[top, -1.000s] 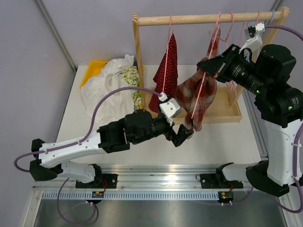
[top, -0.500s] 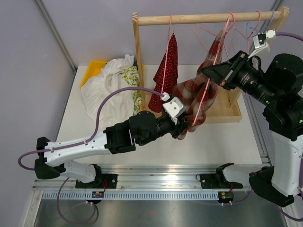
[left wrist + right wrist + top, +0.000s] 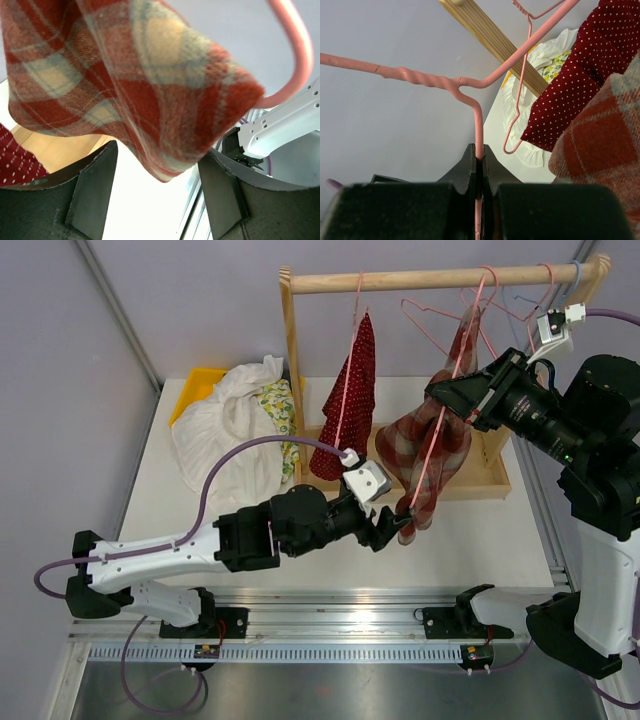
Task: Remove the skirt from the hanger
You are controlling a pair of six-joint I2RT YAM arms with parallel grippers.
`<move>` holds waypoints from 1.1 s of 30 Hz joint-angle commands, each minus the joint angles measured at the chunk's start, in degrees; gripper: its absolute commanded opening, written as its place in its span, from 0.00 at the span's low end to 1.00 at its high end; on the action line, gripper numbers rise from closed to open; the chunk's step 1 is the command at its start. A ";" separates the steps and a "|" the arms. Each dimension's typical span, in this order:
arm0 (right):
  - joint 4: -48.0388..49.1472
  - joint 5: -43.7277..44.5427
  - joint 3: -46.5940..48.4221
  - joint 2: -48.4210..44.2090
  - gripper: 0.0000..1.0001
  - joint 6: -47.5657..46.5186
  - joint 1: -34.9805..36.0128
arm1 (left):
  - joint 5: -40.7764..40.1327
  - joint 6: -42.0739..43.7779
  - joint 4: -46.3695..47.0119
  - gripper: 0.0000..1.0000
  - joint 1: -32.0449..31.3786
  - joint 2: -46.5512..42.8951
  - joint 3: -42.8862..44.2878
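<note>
Bright even light; skirt (image 3: 125, 90) slightly soft.

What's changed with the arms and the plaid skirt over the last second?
The left gripper rose into the plaid skirt, then dropped back under its hem, jaws open. The arm behind the right gripper swung to its right. Unchanged: right gripper clamped on the pink hanger, skirt on it, red dotted garment on the rail.
</note>
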 commanded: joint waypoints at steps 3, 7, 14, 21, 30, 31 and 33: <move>5.93 -0.86 1.91 -0.63 0.00 -0.93 0.11 | -0.14 -0.83 2.76 0.62 -0.13 -1.67 0.12; 6.19 -1.30 1.83 -0.72 0.00 -0.66 0.19 | -1.37 -0.13 3.20 0.48 -0.13 -1.06 0.12; 6.11 -1.92 1.74 -0.72 0.00 -0.22 0.11 | -3.39 0.40 2.94 0.00 -0.13 0.44 1.62; 5.58 -1.13 3.32 0.33 0.00 -1.36 0.19 | -2.86 -1.35 0.74 0.00 -0.39 -0.35 1.18; 4.79 0.19 8.24 3.94 0.00 -3.30 0.11 | -7.78 -8.64 -0.84 0.00 -6.36 -6.85 -10.59; 4.87 0.36 8.33 4.20 0.00 -3.39 0.11 | -8.48 -10.04 -0.93 0.00 -7.24 -7.20 -11.56; 5.05 0.45 8.42 4.38 0.00 -3.56 0.19 | -10.42 -11.11 -1.28 0.00 -9.70 -7.91 -13.40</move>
